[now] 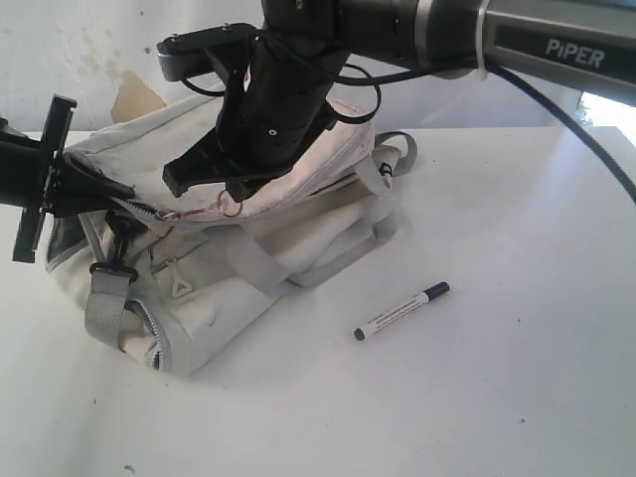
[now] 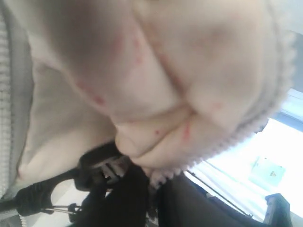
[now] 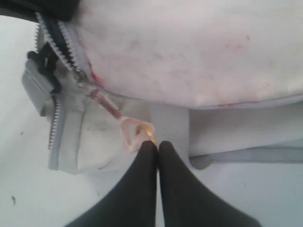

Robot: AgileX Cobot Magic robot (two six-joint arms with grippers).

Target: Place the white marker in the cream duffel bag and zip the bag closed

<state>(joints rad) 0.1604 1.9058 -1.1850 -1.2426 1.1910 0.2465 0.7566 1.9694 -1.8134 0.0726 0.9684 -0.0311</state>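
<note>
exterior view: the white marker (image 1: 401,311) lies flat on the white table (image 1: 517,388), apart from the cream duffel bag (image 1: 214,288) and off to the right of both arms, nothing touching it. the left gripper (image 1: 97,187) is clamped on the bag's left end, beside the zipper teeth. the right gripper (image 1: 231,202) reaches down over the bag's top, tips at the zipper pull (image 1: 231,208). behind the table is a pale, stained wall (image 1: 99,50). the marker has a white barrel with small black print and dark ends. the bag is soft, slumped and soiled, with a grey strap and a black clip (image 1: 109,270).

left wrist view: cream fabric with reddish specks fills the picture, a zipper edge running along it. the fingers themselves are dark, blurred shapes along the bottom.

right wrist view: the two black fingers (image 3: 137,189) are pressed together, pinching the pull's small ring. its cord runs back to the slider on the partly open zipper. grey webbing (image 3: 170,127) crosses just beyond the tips.
</note>
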